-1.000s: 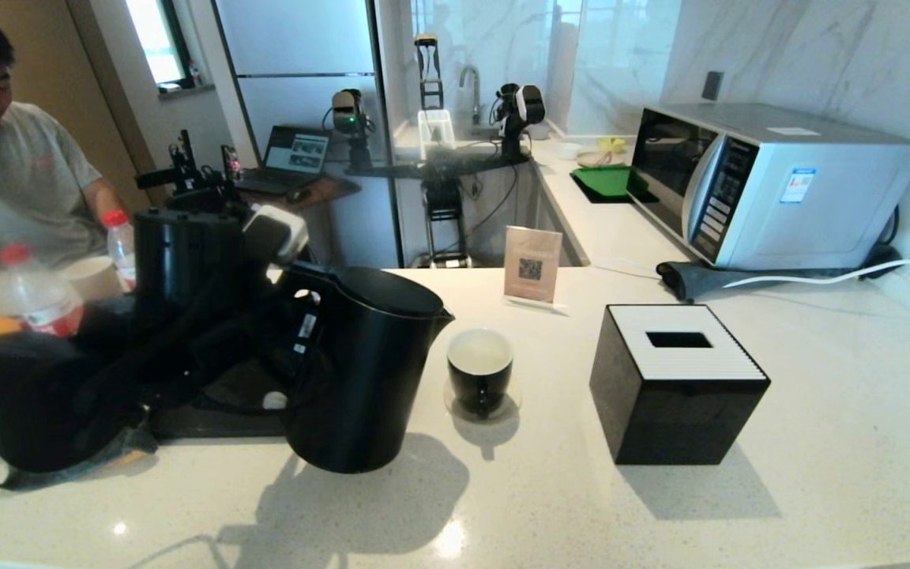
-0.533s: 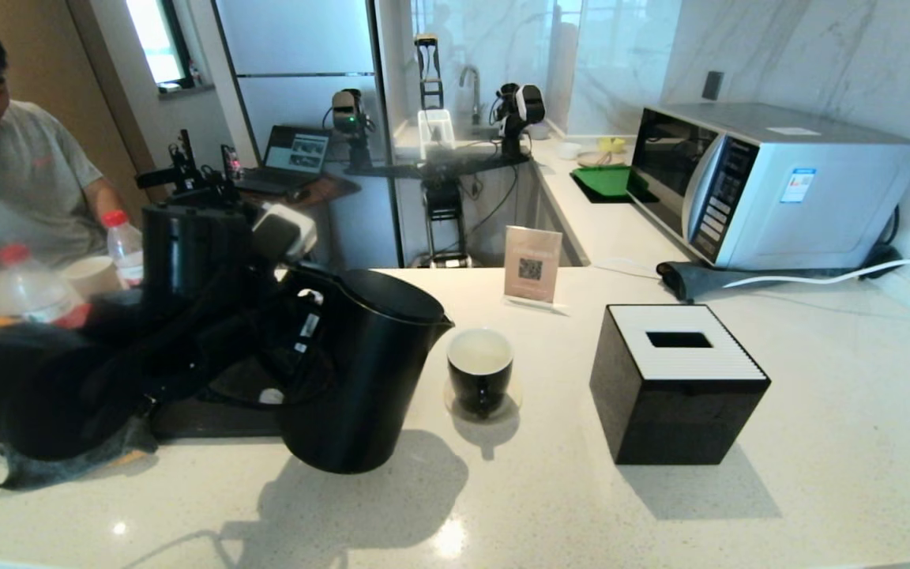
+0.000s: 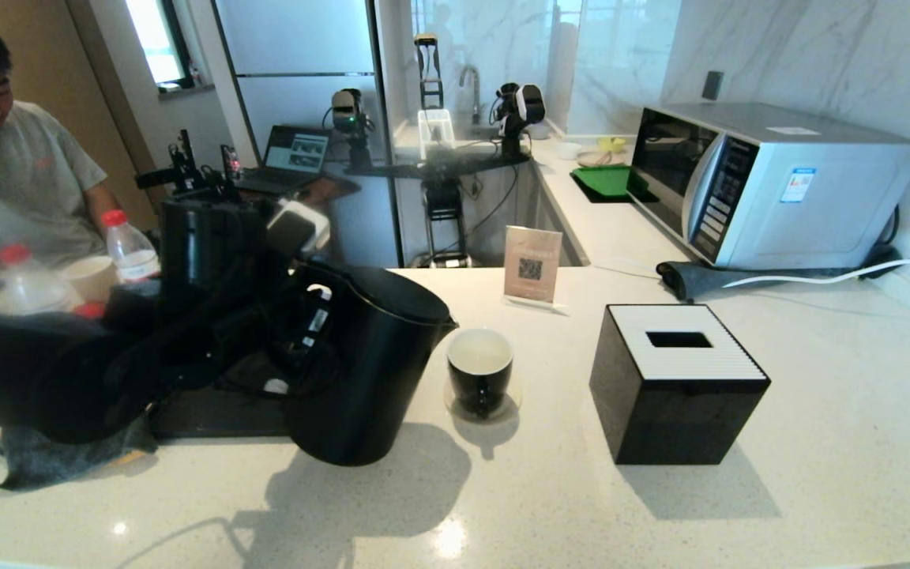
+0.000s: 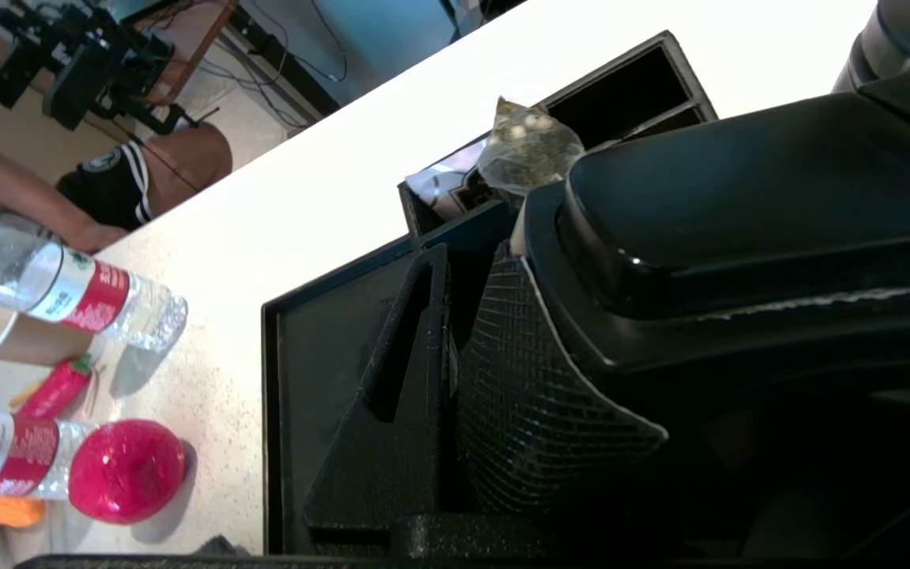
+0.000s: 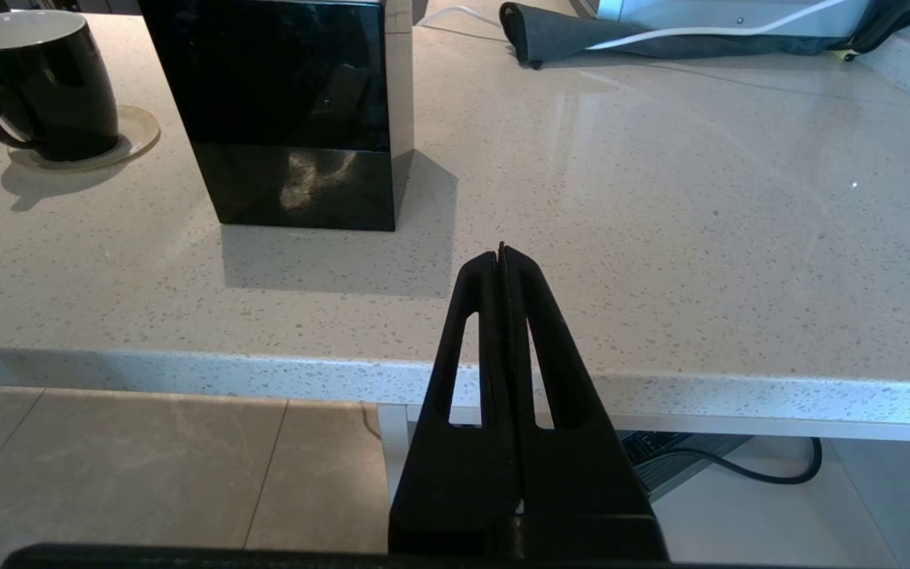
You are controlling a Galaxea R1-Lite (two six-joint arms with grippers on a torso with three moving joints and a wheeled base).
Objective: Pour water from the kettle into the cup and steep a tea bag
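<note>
Head view: left gripper (image 3: 309,316) clamps the kettle (image 3: 364,367) by its handle, spout tipped toward the cup (image 3: 479,371) just beside it, ready to pour; tilt steeper than a second ago.
Left wrist view: tea bag (image 4: 528,154) waits in the tray (image 4: 329,316).
Right wrist view: right gripper (image 5: 502,257) pinched empty, parked off the counter (image 5: 660,237).

— What's near the counter edge?
— The right gripper (image 5: 502,257), fingers pressed together, low before it.
— And on top?
— A black box (image 5: 289,111); beside it the cup (image 5: 36,87) on a coaster (image 5: 135,130).
</note>
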